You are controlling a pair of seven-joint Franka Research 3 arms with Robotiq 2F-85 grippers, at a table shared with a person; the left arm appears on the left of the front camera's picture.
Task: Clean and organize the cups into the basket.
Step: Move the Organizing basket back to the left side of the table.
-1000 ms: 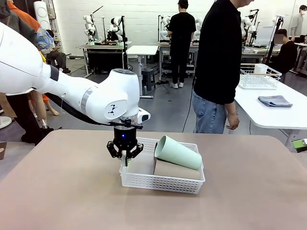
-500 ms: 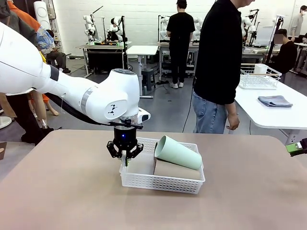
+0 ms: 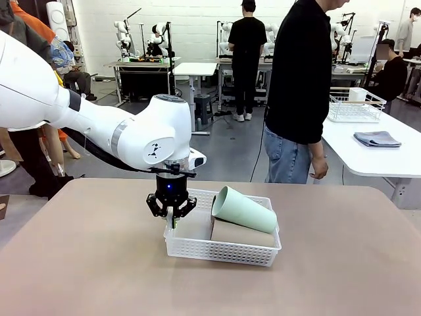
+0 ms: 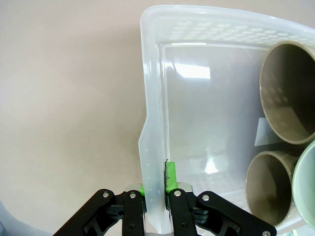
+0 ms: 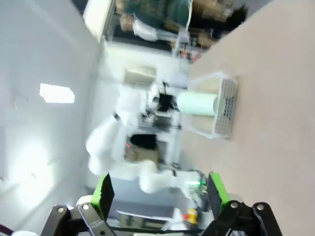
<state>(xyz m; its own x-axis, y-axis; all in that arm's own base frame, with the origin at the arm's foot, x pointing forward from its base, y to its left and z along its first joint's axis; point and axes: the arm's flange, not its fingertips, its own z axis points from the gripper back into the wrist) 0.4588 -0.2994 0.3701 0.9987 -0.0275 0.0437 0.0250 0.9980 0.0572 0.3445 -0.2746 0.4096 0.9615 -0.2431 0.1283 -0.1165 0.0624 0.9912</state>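
Observation:
The white mesh basket (image 3: 223, 253) sits mid-table. A mint green cup (image 3: 243, 209) lies tilted in it over a brown cup (image 3: 240, 234) lying flat. My left gripper (image 3: 172, 220) points straight down, shut on the basket's left wall. In the left wrist view its green pads (image 4: 170, 177) pinch the basket's wall (image 4: 152, 73), with two brown cups' open mouths (image 4: 290, 93) (image 4: 268, 184) and the mint cup's rim (image 4: 306, 187) inside. My right gripper (image 5: 160, 191) is open with nothing between its fingers, far from the basket (image 5: 224, 105) and mint cup (image 5: 197, 104).
A person (image 3: 302, 85) stands at the table's far edge, hands down. A second table at the right carries a wire basket (image 3: 355, 105) and a folded cloth (image 3: 376, 139). Bare tabletop surrounds the basket.
The right gripper's green tip, seen at the right edge of the front view, has pulled out of frame. Left gripper, basket and cups have not moved.

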